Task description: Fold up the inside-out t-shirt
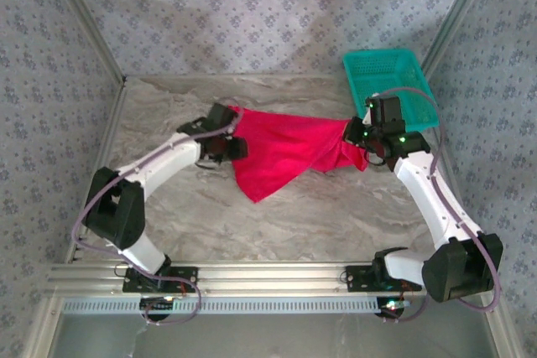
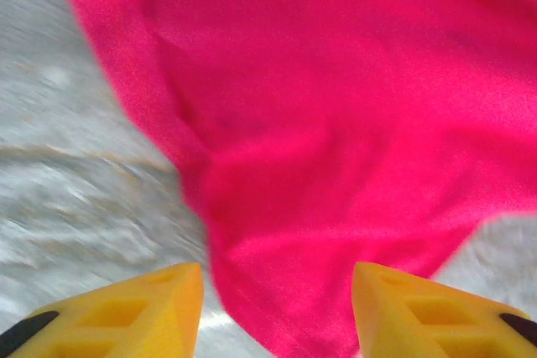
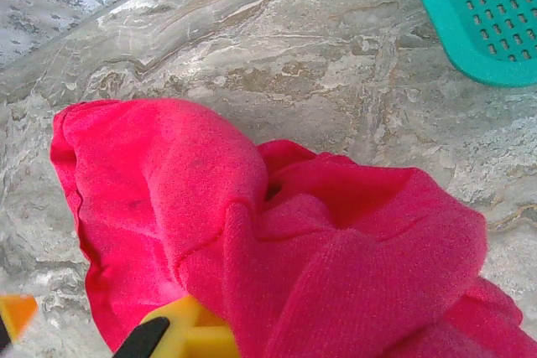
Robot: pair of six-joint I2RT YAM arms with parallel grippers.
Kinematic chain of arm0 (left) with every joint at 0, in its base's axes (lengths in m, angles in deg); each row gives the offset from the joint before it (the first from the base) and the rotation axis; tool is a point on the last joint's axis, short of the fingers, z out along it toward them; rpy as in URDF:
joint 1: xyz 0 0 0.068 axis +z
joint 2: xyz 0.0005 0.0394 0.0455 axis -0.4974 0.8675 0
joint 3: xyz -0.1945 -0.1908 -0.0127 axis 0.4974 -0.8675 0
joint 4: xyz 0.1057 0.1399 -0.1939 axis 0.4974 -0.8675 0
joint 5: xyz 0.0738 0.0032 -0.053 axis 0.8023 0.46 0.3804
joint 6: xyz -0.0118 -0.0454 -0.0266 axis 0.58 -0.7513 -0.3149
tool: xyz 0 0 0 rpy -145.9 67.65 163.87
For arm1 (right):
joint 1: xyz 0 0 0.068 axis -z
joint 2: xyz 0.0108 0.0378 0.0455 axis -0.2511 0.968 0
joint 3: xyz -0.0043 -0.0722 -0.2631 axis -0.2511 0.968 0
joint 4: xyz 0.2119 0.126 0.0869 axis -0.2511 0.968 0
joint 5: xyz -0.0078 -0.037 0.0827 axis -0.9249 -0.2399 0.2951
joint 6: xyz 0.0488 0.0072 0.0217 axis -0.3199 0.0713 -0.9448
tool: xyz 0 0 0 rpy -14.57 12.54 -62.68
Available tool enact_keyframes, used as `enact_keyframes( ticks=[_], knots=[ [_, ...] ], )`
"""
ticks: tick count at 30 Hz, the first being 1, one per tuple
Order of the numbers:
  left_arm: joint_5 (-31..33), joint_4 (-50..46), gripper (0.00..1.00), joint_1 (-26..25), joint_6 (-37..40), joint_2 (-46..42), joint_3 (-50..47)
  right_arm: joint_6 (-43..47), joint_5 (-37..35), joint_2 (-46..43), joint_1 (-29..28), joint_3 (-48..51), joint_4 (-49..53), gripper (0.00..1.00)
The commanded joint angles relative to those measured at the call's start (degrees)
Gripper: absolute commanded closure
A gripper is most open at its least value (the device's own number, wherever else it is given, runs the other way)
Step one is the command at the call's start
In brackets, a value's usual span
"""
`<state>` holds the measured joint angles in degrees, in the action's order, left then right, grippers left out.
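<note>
The red t-shirt [image 1: 281,153] is in the middle of the counter [image 1: 294,224], between my two arms. It is stretched out long. Its long way goes from side to side, from my left claw [image 1: 231,130] over to my right claw [image 1: 357,136]. Seen from above, the left end reaches a bit nearer to me than the right end. One pointy corner of the cloth points toward me, well short of the near edge of the counter.

My left claw is at the left end of the shirt. Its two yellow fingers [image 2: 159,308] are apart, with a wide gap. Red cloth lies in the gap, but the fingers are not pinching it.

My right claw is closed tight on the right end of the shirt. The cloth is all bunched up and wrinkly there, and it covers most of the claw.

The teal basket [image 1: 386,73] sits in the far right corner, just behind my right claw. The shirt is not touching it.
</note>
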<state>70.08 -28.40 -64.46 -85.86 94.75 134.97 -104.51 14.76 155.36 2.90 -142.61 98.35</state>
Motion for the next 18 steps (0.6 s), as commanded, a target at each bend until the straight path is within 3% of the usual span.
enact_keyframes(
  ticks=[1, 8, 14, 18],
  knots=[
    [10.6, -2.3, 0.52, -8.2, -1.2, 2.1, 0.4, 0.4, -0.1, 0.1, 0.3, -0.1, -0.6, 1.0],
    [13.5, -6.6, 0.43, -16.2, -0.3, 9.7, 3.8, 1.1, 0.4, -0.8, 0.6, -0.3, 1.2, 1.0],
    [14.4, -3.2, 0.37, -16.9, -0.5, 11.1, 0.3, 1.1, 1.2, -1.2, 1.3, 0.2, 0.8, 1.0],
    [13.4, -2.2, 0.42, -16.9, -0.8, 13.8, -0.2, 0.9, 1.6, -1.0, 1.5, -0.1, 0.5, 1.0]
  ],
)
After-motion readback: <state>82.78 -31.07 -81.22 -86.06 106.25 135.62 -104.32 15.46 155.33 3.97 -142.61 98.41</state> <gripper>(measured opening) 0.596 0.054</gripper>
